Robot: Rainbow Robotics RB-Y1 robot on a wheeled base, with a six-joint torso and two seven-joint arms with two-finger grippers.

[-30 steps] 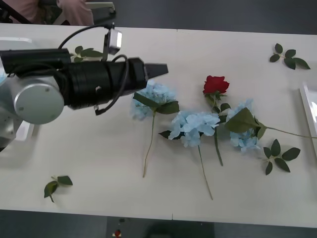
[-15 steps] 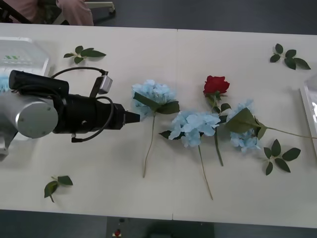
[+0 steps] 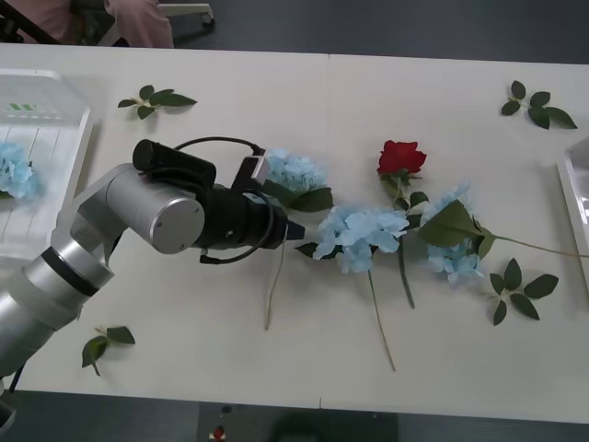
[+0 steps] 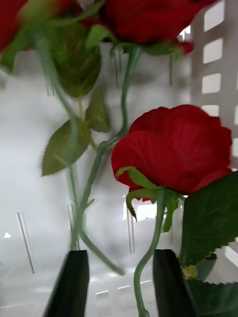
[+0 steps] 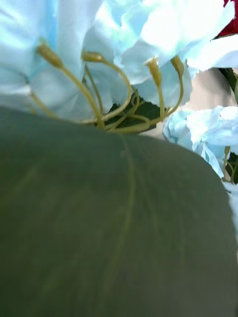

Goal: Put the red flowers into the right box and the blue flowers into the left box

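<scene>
Three pale blue flowers [image 3: 364, 235] with fluffy heads, long stems and big green leaves lie mid-table; another sits in the left box [image 3: 46, 120]. Left gripper [image 3: 293, 226] is at the leftmost head's stem, leaf pressed against its camera, grip state can't tell. A second ago it hung higher, left of that head. Right gripper [image 4: 119, 282] is parted over red flowers [image 4: 173, 148] in the right box [image 3: 575, 198].

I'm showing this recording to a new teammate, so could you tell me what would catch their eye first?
The big silver-and-black left arm reaches across the table, its left gripper at the stem under the nearest blue hydrangea. Beside it lie two more blue hydrangeas and one red rose. In the right wrist view, red roses lie in a white tray just ahead of the right gripper, jaws apart.
</scene>
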